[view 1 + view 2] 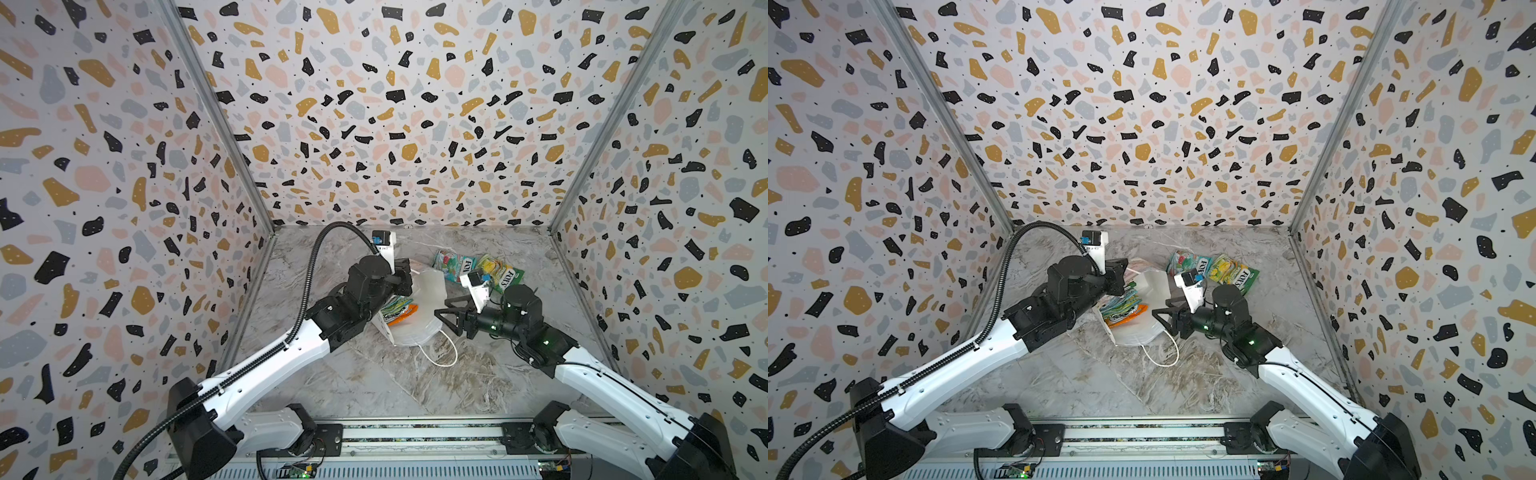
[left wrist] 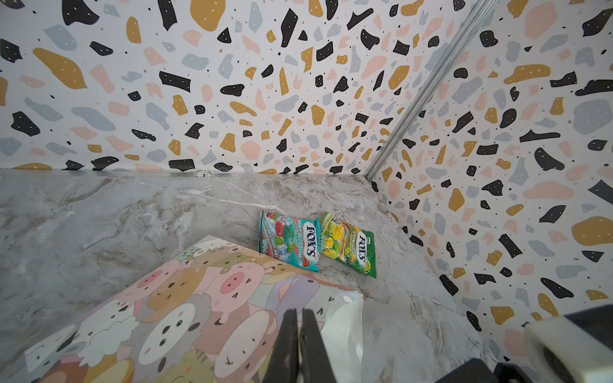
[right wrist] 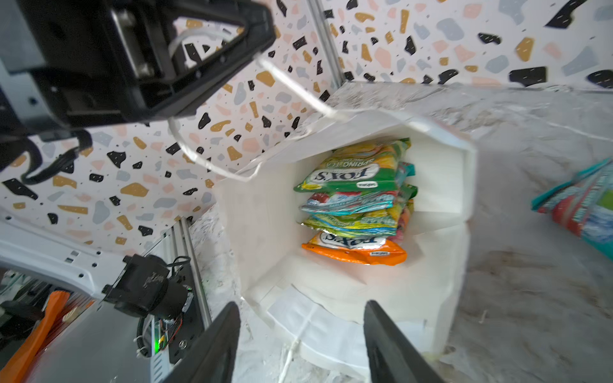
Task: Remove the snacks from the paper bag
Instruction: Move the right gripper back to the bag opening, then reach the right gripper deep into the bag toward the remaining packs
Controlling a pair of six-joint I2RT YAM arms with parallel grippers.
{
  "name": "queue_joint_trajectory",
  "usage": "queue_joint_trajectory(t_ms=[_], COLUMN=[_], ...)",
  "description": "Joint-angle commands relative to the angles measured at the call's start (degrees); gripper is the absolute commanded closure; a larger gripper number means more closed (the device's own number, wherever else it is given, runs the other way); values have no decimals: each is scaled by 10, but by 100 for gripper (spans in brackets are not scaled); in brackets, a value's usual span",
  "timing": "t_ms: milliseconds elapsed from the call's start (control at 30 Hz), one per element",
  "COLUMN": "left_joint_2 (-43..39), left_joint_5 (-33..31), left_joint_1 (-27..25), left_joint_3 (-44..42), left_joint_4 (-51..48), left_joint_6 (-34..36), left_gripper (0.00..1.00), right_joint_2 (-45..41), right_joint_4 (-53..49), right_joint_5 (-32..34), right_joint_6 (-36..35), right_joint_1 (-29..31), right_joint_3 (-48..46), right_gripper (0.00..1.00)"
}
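Both top views show the marble table [image 1: 374, 386] with the paper bag [image 1: 419, 328] lying on its side near the middle. Its long axis runs flat along the table, roughly left to right. The closed bottom sits under the left arm and the mouth points at the right arm.

The left gripper [image 2: 300, 331] has its jaws pressed together on the bag's upper wall at the rim, propping the mouth open. The right gripper [image 3: 300, 315] hangs just outside that mouth, jaws parted and empty.

Deep inside, a stack of four snacks [image 3: 355, 205] lies flat, an edge of each facing the mouth, with the orange packet [image 3: 355, 247] lowest. Two more are out already, the teal-red packet [image 2: 290, 240] and the green-yellow packet [image 2: 348, 245], touching side by side near the far right corner.

I see several risks:
- Thin paper could slip from the left pinch, and the upper wall would then sag over the stack.
- Reaching in low, the right jaws could snag the crumpled lower wall and shove the whole bag.
- The glossy packets may slide, or two may come out together.
- The loose cord handle [image 1: 442, 355] lies on the table under the right gripper and could catch it.
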Motion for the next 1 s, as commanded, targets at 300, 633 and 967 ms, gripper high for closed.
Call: queue_joint_trajectory(t_ms=[300, 633, 967], left_joint_2=[-1, -11, -12], left_joint_5=[-7, -5, 3], left_joint_1=[-2, -2, -2], left_joint_3=[27, 16, 10], left_joint_4=[29, 27, 27], left_joint_6=[-10, -12, -13], left_gripper=[100, 100, 100], right_joint_2=[143, 240, 289], right_joint_4=[58, 95, 155], right_joint_5=[43, 101, 136], right_joint_6=[26, 94, 242], right_joint_1=[88, 88, 90], right_joint_3=[50, 90, 109], right_gripper=[44, 53, 55])
